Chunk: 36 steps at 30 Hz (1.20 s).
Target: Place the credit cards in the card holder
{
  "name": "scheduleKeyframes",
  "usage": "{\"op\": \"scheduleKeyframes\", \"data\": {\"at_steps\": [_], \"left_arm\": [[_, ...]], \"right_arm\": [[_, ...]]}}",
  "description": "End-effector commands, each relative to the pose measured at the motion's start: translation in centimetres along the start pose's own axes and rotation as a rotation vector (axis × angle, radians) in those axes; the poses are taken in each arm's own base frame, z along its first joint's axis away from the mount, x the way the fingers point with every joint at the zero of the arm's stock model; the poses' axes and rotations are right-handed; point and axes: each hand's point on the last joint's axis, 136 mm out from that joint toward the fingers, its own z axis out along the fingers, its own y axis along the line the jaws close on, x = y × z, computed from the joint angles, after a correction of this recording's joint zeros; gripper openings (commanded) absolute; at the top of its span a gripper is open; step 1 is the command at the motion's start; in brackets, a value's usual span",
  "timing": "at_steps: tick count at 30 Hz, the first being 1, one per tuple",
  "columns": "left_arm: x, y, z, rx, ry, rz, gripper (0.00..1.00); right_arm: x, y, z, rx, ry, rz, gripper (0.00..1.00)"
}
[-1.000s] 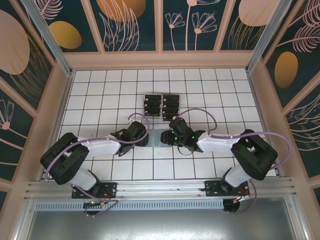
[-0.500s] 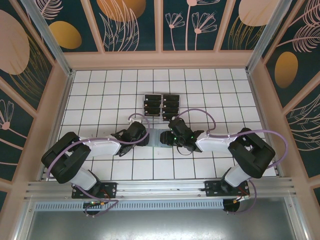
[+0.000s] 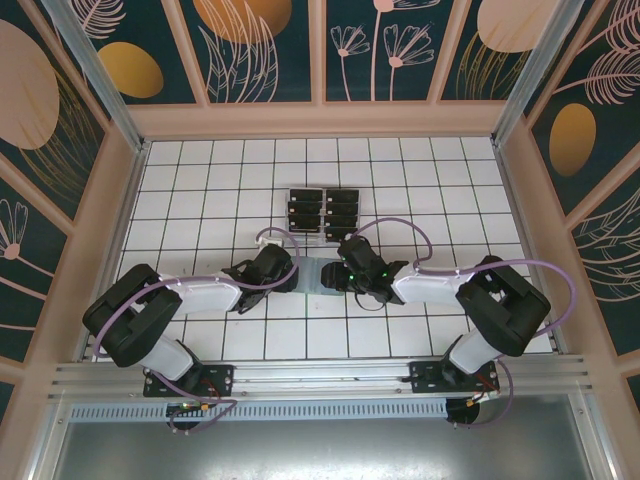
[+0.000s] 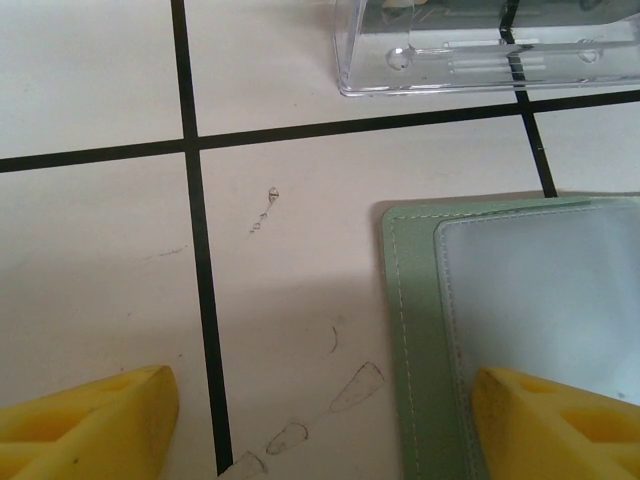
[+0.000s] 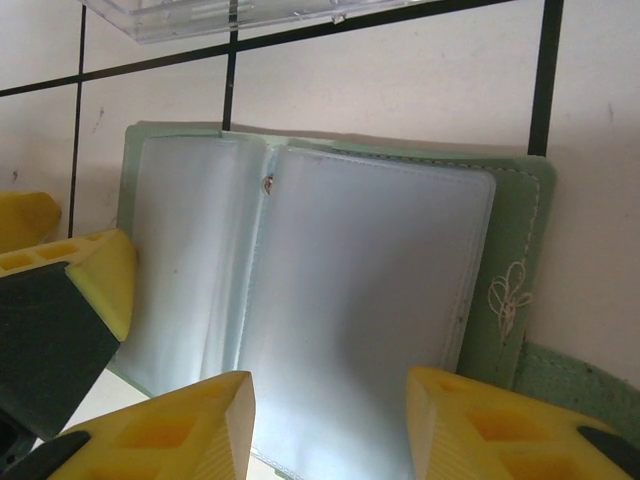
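The card holder [image 5: 350, 280] is laid open just before the clear rack [image 4: 480, 50], in which black cards [image 3: 341, 209] are slotted. It is flanked by the left gripper [image 4: 325, 420], spread wide, and the right gripper [image 5: 330, 410], partly spread; nothing is held.

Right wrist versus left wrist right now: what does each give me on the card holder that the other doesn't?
Right wrist: the card holder lying open, its clear sleeves looking empty, and an embossed flower on the cover.
Left wrist: the holder's stitched edge, scuffed tile beside it, and the left gripper straddling that edge, fingers apart, one over the sleeve, one over tile.
Both: the clear rack just beyond the holder.
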Motion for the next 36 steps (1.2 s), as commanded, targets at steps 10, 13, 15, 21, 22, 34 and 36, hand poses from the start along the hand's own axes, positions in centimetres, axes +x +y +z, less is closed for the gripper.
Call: {"op": "scheduleKeyframes", "data": {"at_steps": [10, 13, 15, 21, 22, 34, 36], "left_arm": [[2.5, 1.0, 0.4, -0.023, 0.068, 0.006, 0.77], [2.6, 1.0, 0.4, -0.022, 0.068, 0.005, 0.77], [2.6, 1.0, 0.4, -0.020, 0.069, 0.005, 0.77], [3.0, 1.0, 0.4, -0.011, 0.075, -0.003, 0.77], [3.1, 1.0, 0.4, -0.010, 0.076, -0.006, 0.77], [3.7, 0.7, 0.6, 0.003, 0.084, -0.007, 0.76], [3.7, 0.6, 0.6, 0.006, 0.085, -0.007, 0.76]], "right_arm": [[-0.1, -1.3, -0.2, 0.047, -0.016, 0.015, 0.44], [0.1, -1.4, 0.0, 0.056, -0.009, 0.016, 0.45], [0.2, -1.6, 0.3, 0.067, 0.001, 0.018, 0.46], [0.7, -1.3, 1.5, 0.060, 0.035, 0.014, 0.54], [0.7, -1.0, 1.6, 0.048, 0.038, 0.012, 0.54], [0.2, 2.6, 1.9, -0.105, 0.044, 0.024, 0.54], [0.3, 2.9, 2.1, -0.123, 0.050, 0.029, 0.53]]}}
